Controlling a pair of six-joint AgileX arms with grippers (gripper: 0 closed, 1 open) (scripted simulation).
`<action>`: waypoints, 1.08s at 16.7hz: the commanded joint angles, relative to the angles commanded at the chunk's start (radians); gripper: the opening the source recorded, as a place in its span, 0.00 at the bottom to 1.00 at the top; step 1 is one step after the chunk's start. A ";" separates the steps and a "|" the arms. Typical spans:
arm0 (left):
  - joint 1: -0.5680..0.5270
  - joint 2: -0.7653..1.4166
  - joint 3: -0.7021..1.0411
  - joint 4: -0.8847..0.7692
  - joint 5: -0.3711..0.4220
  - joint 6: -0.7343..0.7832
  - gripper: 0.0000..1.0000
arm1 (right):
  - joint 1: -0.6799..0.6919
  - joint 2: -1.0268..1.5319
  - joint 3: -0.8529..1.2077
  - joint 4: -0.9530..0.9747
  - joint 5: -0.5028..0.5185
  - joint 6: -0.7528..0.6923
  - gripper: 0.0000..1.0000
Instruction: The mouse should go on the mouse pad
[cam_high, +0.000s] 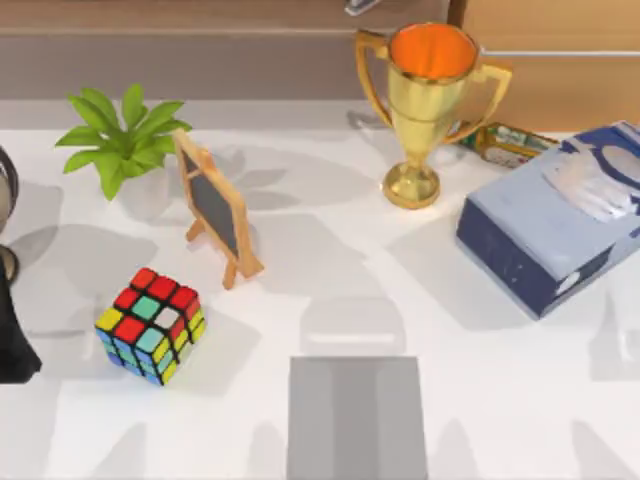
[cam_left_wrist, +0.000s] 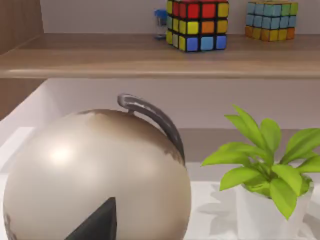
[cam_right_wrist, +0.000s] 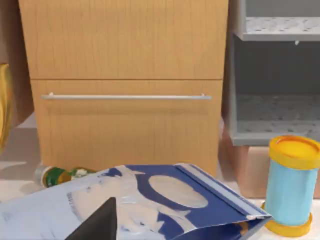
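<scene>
1. Across the white table (cam_high: 520, 400), nothing of the task looks done yet.
2. At the table's near edge, centre, the flat grey rectangular mouse pad (cam_high: 357, 420) lies bare; a mouse must yet be set on it.
3. Left gripper (cam_left_wrist: 100, 222) faces a beige globe (cam_left_wrist: 95, 175) and right gripper (cam_right_wrist: 100, 222) a blue tissue box (cam_right_wrist: 150, 200); I cannot tell whether either is released or clenched.

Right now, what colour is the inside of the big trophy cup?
Bright orange inside the gold trophy, seen best in the top view.
</scene>
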 joint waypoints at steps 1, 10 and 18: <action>0.000 0.000 0.000 0.000 0.000 0.000 1.00 | 0.000 0.000 0.001 0.000 0.000 0.000 1.00; 0.000 0.000 0.000 0.000 0.000 0.000 1.00 | -0.092 0.382 0.307 -0.284 0.012 -0.181 1.00; 0.000 0.000 0.000 0.000 0.000 0.000 1.00 | -0.234 1.157 0.829 -0.767 0.012 -0.481 1.00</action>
